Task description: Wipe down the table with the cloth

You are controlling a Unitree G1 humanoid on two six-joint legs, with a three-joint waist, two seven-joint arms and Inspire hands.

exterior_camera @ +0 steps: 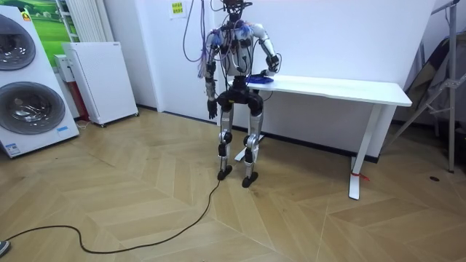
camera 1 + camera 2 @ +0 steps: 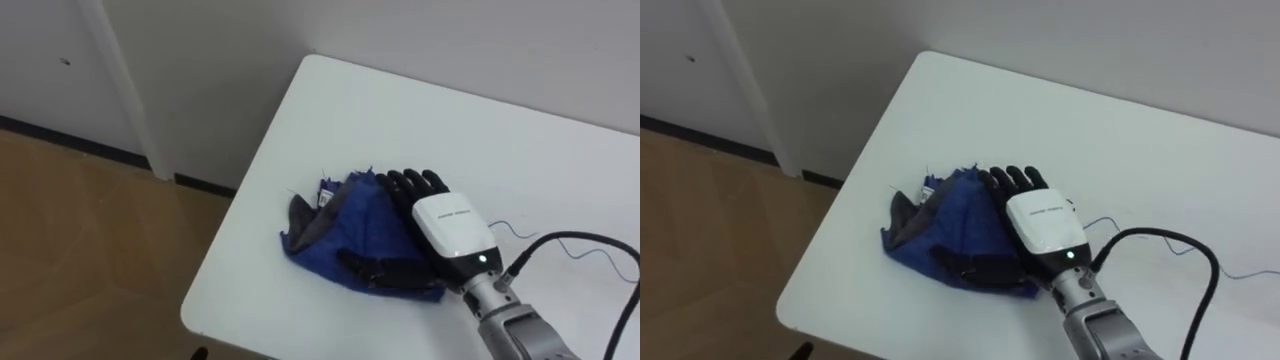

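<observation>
A crumpled blue cloth [image 2: 345, 225] with a grey underside lies near the left front corner of the white table [image 2: 400, 110]. My right hand [image 2: 452, 225] rests flat on the cloth's right part, palm down. Its dark fingers [image 2: 410, 183] point away from me and the thumb [image 2: 375, 268] is stretched across the cloth's near edge. In the room view I stand at the table's [image 1: 335, 89] left end, right hand on the cloth [image 1: 258, 78]. My left hand [image 1: 212, 113] hangs at my side.
The table's left edge and rounded corners are close to the cloth, with wooden floor [image 2: 90, 260] below. A thin wire [image 2: 520, 232] lies on the table beside my wrist. Two washing machines [image 1: 29, 80] and a white cabinet [image 1: 98, 76] stand at the room view's left.
</observation>
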